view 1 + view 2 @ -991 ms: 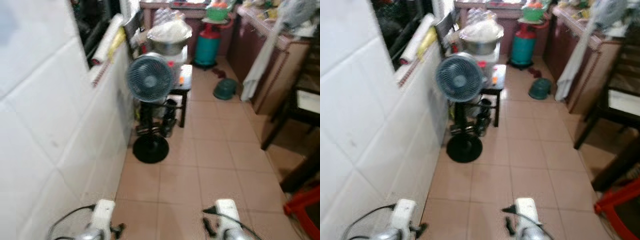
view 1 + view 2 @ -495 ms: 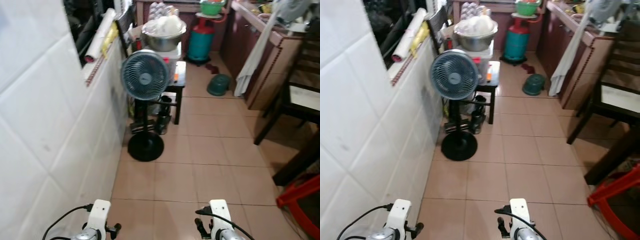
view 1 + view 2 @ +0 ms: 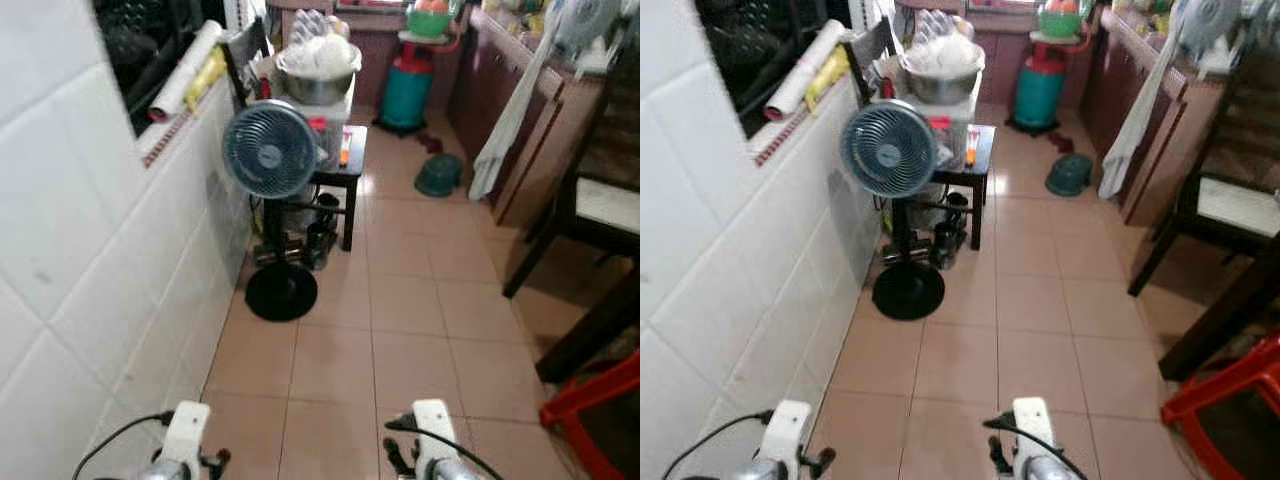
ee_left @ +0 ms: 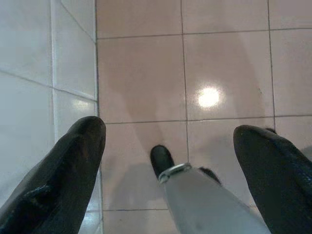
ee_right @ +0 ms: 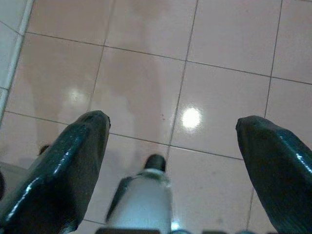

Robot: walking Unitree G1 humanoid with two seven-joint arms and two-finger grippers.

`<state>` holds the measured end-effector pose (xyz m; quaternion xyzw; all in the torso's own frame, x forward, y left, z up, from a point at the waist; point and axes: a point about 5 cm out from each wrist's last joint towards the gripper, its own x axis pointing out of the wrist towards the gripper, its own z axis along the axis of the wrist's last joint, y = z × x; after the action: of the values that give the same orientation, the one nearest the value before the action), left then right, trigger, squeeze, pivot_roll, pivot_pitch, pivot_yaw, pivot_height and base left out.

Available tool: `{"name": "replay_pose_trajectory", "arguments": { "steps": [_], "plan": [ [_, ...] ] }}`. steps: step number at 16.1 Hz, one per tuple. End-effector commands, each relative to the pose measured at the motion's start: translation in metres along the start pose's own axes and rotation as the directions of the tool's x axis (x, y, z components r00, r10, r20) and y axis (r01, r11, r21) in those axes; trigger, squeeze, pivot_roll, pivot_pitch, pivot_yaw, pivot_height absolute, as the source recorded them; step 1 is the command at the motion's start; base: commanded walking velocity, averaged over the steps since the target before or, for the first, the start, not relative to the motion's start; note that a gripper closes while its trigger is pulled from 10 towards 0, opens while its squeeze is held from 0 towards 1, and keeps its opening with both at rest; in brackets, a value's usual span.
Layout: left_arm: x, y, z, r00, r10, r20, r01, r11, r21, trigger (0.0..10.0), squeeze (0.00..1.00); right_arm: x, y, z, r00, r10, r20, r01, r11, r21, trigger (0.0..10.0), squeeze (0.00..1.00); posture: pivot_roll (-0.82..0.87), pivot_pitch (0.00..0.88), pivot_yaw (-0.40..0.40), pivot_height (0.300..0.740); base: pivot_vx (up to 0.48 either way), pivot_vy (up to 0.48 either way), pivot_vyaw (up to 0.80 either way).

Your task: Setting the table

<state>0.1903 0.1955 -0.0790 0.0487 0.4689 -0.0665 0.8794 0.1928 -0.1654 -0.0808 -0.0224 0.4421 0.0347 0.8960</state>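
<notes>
Both arms hang low at the bottom of the eye views, the left arm [image 3: 185, 445] by the white tiled wall and the right arm [image 3: 432, 445] over the floor. In the left wrist view my left gripper [image 4: 180, 141] is open, its black fingers [image 4: 73, 161] wide apart over pink floor tiles, nothing between them. My right gripper [image 5: 173, 131] is open too, with only bare tiles between its fingers [image 5: 78, 156]. A dark wooden chair [image 3: 590, 200] and a dark table leg [image 3: 590, 330] stand at the right. A large metal bowl [image 3: 315, 75] sits on a plastic box on a black stool further ahead.
A standing fan [image 3: 270, 150] on a round black base is ahead on the left, next to the tiled wall [image 3: 90, 280]. Beyond are a teal gas cylinder [image 3: 407, 90], a green lid [image 3: 440, 175] on the floor, and a counter with a hanging cloth [image 3: 510, 110]. A red stool [image 3: 600, 410] is near right.
The whole picture has shifted a little, so the camera has moved; the fan now sits slightly further left. Both arms hang as before.
</notes>
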Motion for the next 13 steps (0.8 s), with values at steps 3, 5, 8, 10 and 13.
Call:
{"name": "replay_pose_trajectory", "arguments": {
  "steps": [3, 5, 8, 10, 13],
  "plan": [
    [0.001, -0.002, 0.0, 1.0, 0.015, -0.007, -0.015, 1.0, 0.013, 10.0, 0.0, 0.0, -0.001, 0.001, 1.0, -0.001, 0.003, 0.001, 1.0, 0.001, 10.0, 0.0, 0.0, 0.0, -0.013, 0.74, 0.0, 0.0, 0.0],
    [0.001, -0.003, -0.001, 1.0, 0.022, -0.008, -0.022, 1.0, 0.017, 10.0, 0.0, 0.0, 0.0, 0.001, 1.0, 0.001, 0.001, -0.001, 1.0, -0.002, 10.0, 0.0, 0.02, 0.0, -0.026, 0.74, 0.0, 0.0, 0.0],
    [0.001, -0.002, -0.002, 0.999, 0.042, -0.009, -0.042, 0.999, 0.013, 10.0, 0.0, 0.001, 0.002, 0.003, 1.0, 0.009, -0.001, -0.009, 1.0, -0.009, 10.0, 0.0, 0.08, 0.0, -0.062, 0.74, 0.0, 0.0, 0.0],
    [-0.001, 0.003, -0.005, 0.997, 0.072, -0.01, -0.072, 0.997, -0.015, 10.0, 0.0, 0.003, 0.005, 0.011, 1.0, 0.022, 0.009, -0.022, 1.0, 0.018, 10.0, 0.0, 0.12, 0.0, -0.092, 0.74, 0.0, 0.0, 0.0],
    [-0.002, 0.008, -0.009, 0.996, 0.093, -0.019, -0.093, 0.995, -0.038, 10.0, 0.0, 0.005, 0.009, 0.019, 0.999, 0.033, 0.02, -0.033, 0.999, 0.006, 10.0, 0.0, 0.15, 0.0, -0.113, 0.74, 0.0, 0.0, 0.0]
  ]
}}
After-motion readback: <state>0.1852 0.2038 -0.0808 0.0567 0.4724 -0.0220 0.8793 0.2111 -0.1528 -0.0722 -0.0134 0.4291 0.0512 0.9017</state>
